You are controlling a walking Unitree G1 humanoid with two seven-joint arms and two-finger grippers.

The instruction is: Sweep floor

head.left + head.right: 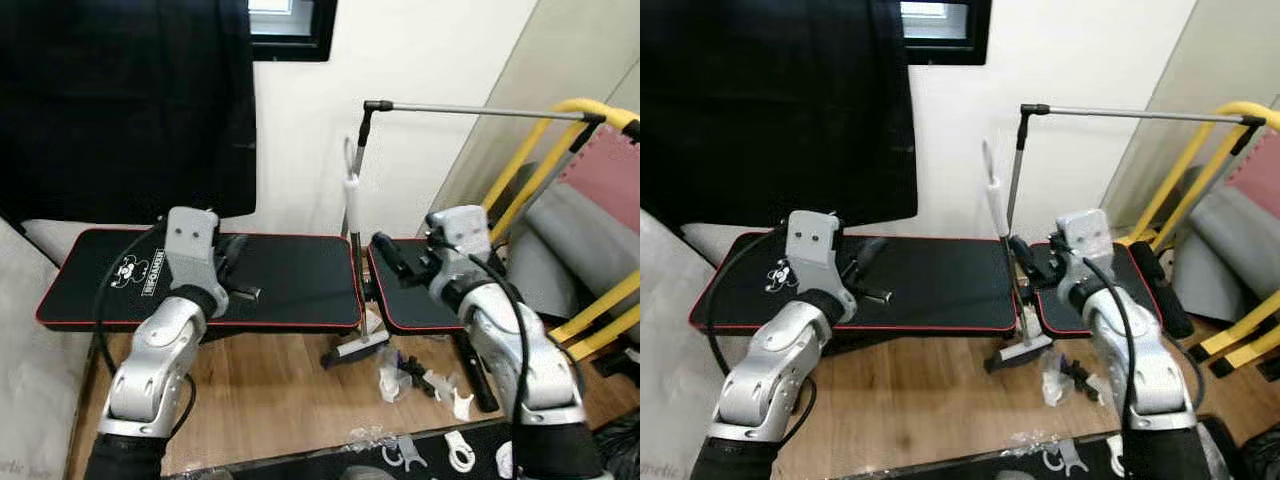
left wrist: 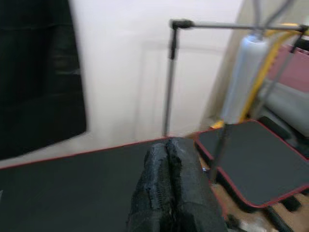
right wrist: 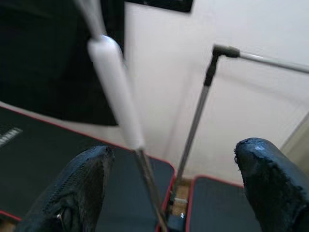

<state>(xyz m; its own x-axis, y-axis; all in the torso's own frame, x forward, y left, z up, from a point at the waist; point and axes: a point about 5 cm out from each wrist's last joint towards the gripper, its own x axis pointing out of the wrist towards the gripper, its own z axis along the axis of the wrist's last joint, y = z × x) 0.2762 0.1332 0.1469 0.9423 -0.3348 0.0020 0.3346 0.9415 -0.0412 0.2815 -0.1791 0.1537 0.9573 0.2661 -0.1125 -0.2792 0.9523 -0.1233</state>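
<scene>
A small broom leans upright against the black bench, its white grip point(image 1: 352, 200) high and its grey head point(image 1: 356, 349) on the wood floor point(image 1: 270, 400). My right gripper point(image 1: 390, 254) is raised just right of the broom's shaft and is open. In the right wrist view its two black fingers point(image 3: 79, 186) stand wide apart, with the white grip point(image 3: 116, 92) ahead between them and untouched. My left gripper point(image 1: 234, 254) hovers over the bench top, shut on nothing, its fingers point(image 2: 169, 193) pressed together. White and dark plastic scraps point(image 1: 420, 378) lie on the floor by the broom head.
Two black pads with red edging point(image 1: 290, 270) point(image 1: 415, 300) run across in front of me. A thin metal rack pole point(image 1: 470, 110) rises behind the broom. A yellow frame point(image 1: 560, 130) and grey rolls stand at the right. More white scraps point(image 1: 458, 450) lie on a dark mat near my feet.
</scene>
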